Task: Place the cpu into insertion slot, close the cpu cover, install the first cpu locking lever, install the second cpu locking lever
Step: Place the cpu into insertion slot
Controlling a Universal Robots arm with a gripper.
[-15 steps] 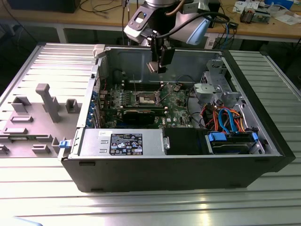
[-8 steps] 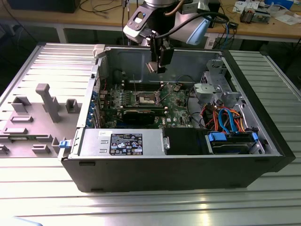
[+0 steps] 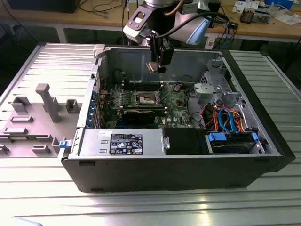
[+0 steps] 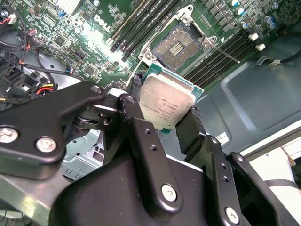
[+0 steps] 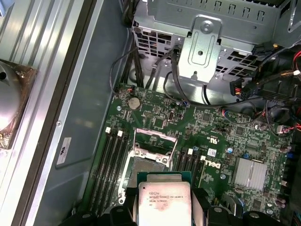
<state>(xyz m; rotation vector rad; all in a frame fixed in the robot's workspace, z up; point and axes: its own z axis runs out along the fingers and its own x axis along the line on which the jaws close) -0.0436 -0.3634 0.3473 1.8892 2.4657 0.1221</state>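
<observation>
Cpu: you have the cpu [image 4: 167,101] off the board and in the air, silvery top facing the camera in both wrist views [image 5: 163,205]. In the exterior view it hangs above the open case [image 3: 154,67].
Grip: your gripper [image 4: 163,114] is clenched on the chip, one black finger [image 4: 136,117] on each of two opposite edges.
Insertion slot: the insertion slot [image 4: 176,44] lies bare beneath the chip, its dark pin field showing. Chip and slot are well apart, nothing touching. From the exterior view you find the slot [image 3: 146,98] mid-board, below the gripper [image 3: 157,63].
Cpu cover: in the first wrist view, what looks like the cpu cover [image 5: 156,133] stands swung up at the slot's [image 5: 149,162] edge; you cannot tell its exact angle.
Lever: a thin metal lever [image 4: 223,52] juts out from the slot's corner across the memory slots [image 4: 141,19].
Board: the green circuit board [image 5: 211,127] carries long black memory slots on both sides of the slot, with a finned heat sink [image 5: 251,172] further off.
Case: the computer case [image 3: 188,165] lies open on the ribbed metal table [image 3: 141,207], with its drive cage [image 5: 202,42] beyond the board.
Aside: a grey fixture [image 3: 47,101] sits on the exterior view's left, right beside the case.
</observation>
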